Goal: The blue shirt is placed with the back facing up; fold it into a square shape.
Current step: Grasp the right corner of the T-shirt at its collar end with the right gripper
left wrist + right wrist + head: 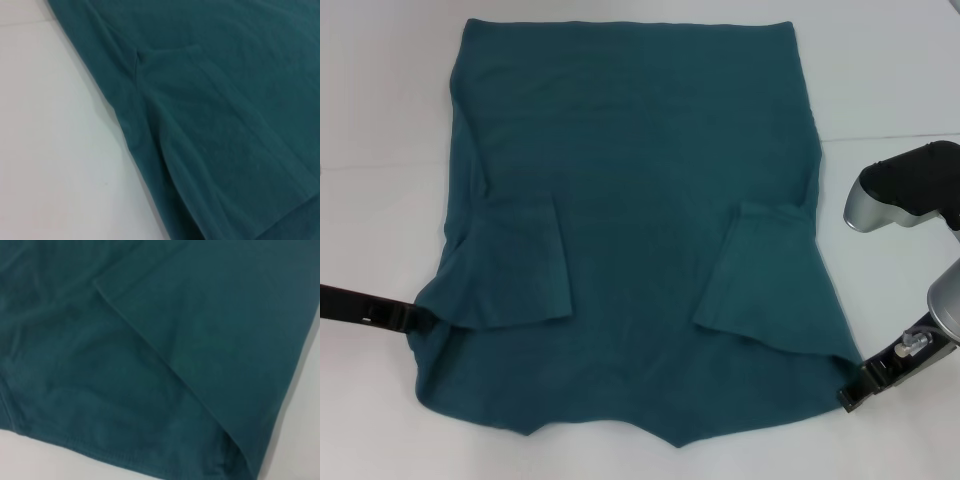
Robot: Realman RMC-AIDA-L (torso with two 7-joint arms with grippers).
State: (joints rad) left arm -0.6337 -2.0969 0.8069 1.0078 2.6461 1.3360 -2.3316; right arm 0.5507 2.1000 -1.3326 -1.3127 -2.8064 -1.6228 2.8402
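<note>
Between left pincer (415, 320) and right pincer (847, 397) lies the blue shirt (630, 230).

The large dark teal-blue cotton shirt (630, 230) lies wholly within the head view. Both black grippers' fingertips, left (415, 320) and right (848, 395), vanish at the cloth's edge; neither wrist view shows fingers.

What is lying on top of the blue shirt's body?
Both short sleeves, left and right, lie folded inward on the blue shirt. The table beneath and the shirt's underside are covered.
</note>
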